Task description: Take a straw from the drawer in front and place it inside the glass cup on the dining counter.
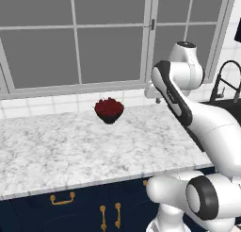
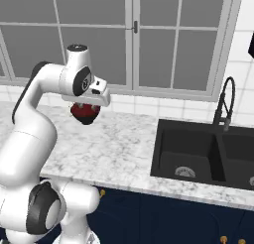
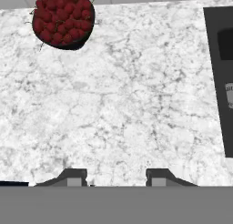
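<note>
Here, in the left base view, the white arm rises from the lower right and folds back over a marble desk under a wide window. A dark bowl of red berries sits near the back edge. Below the desk edge runs navy cabinetry with a brass bar handle, probably the drawer front, closed as far as I can tell.

In the right base view, the same arm arches from the lower left, its wrist held above the desk and partly covering the bowl of red berries. A black sink with a dark tap lies to the right.

In the hand view, the fingers point down at bare marble, standing apart with nothing between them.

I cannot see the straw; it is presumably inside the drawer, not yet reached. The risk, as I judge it: the hand sits high over the desk, so coming down to the handle could clip the desk's front edge if the arm swings too tightly.
</note>
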Available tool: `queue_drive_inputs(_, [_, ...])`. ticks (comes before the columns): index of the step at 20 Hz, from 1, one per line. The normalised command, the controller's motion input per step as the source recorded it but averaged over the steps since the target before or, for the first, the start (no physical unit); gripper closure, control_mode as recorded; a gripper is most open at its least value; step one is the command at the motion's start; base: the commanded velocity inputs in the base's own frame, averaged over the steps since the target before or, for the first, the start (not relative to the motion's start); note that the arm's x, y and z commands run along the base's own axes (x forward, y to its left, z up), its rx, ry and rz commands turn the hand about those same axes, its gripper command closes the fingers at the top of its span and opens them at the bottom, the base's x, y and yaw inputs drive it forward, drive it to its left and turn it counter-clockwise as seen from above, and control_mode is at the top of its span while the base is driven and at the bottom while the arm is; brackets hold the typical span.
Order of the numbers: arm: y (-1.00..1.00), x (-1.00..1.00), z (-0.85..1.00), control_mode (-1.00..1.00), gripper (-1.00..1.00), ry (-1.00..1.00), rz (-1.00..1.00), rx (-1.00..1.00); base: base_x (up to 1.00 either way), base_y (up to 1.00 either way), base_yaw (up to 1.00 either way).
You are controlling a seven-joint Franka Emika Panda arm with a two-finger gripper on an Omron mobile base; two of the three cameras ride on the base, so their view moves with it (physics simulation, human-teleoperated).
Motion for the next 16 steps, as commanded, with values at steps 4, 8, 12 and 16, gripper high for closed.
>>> queue_drive_inputs(4, [0.00,0.00,0.00,1.00,-1.00,0.00,0.00,0.00,-0.15,0.02,0.00])
queue_drive_inputs(8, [0.00,0.00,0.00,1.00,-1.00,0.00,0.00,0.00,-0.95,-0.01,0.00])
queue_drive_inputs(12, [0.00,0.00,0.00,1.00,-1.00,0.00,0.00,0.00,-0.49,-0.36,0.19])
queue_drive_inputs(16, [0.00,0.00,0.00,1.00,-1.00,0.00,0.00,0.00,0.00,-0.72,0.55])
